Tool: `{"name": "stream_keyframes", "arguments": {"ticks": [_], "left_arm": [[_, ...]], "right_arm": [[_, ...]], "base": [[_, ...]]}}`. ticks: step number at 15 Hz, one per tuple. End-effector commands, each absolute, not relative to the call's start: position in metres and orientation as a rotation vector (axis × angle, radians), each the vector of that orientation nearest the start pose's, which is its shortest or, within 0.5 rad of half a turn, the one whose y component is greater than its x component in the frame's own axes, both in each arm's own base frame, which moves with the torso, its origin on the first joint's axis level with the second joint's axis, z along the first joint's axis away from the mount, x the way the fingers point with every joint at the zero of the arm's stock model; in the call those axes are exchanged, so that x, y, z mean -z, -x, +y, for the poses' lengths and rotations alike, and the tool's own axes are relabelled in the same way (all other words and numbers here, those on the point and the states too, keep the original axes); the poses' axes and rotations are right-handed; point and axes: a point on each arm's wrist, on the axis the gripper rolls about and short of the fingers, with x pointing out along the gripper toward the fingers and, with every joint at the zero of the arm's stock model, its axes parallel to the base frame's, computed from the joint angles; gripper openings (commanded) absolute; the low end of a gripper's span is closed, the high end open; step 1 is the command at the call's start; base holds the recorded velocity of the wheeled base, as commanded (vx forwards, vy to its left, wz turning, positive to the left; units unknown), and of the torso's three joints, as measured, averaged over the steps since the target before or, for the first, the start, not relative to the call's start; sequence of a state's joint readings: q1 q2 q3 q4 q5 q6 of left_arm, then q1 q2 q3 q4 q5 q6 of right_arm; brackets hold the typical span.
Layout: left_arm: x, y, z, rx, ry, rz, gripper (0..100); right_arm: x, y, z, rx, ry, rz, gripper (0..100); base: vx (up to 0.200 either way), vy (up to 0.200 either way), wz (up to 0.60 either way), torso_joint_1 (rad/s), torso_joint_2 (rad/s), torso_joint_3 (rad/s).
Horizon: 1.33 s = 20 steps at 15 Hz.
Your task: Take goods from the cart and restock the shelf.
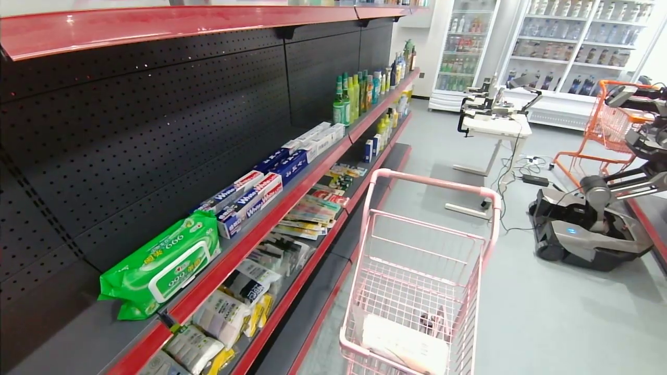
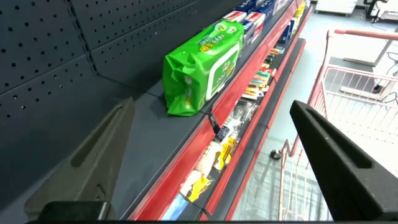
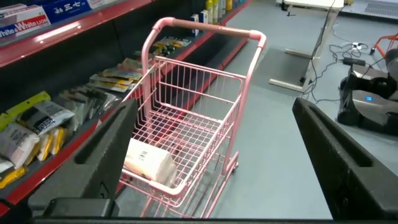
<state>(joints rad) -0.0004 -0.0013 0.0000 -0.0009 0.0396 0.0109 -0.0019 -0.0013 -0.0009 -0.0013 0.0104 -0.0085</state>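
A white package lies on the bottom of the pink cart, at the end away from its handle. The right gripper is held level, short of the cart, its fingers wide apart and empty. Beside the cart is the shelf, where a green pack lies. The left gripper is near this pack, also spread apart and empty. Blue and white boxes lie farther along the shelf.
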Motion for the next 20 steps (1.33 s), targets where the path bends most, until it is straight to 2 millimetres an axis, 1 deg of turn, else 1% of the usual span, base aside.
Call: {"name": "stream_keyframes", "arguments": {"ticks": [1, 9, 10, 20], "left_arm": [[-0.0756, 0.0228, 0.0009, -0.04, -0.011, -0.001, 100], [-0.0756, 0.0228, 0.0009, -0.041, -0.008, -0.001, 100], [-0.0756, 0.0228, 0.0009, -0.04, -0.008, -0.001, 100], [-0.0756, 0.0228, 0.0009, -0.041, -0.008, -0.001, 100]], "right_arm": [[-0.0756, 0.0228, 0.0003, -0.009, 0.009, -0.002, 100], [-0.0761, 0.0229, 0.0003, -0.009, 0.008, -0.003, 100], [-0.0756, 0.0228, 0.0003, -0.009, 0.008, -0.002, 100], [-0.0756, 0.0228, 0.0003, -0.009, 0.008, -0.002, 100]], "base": [[0.0, 0.0, 0.0, 0.0, 0.0, 0.0], [0.0, 0.0, 0.0, 0.0, 0.0, 0.0], [0.0, 0.0, -0.6, -0.002, 0.0, 0.007], [0.0, 0.0, 0.0, 0.0, 0.0, 0.0]]}}
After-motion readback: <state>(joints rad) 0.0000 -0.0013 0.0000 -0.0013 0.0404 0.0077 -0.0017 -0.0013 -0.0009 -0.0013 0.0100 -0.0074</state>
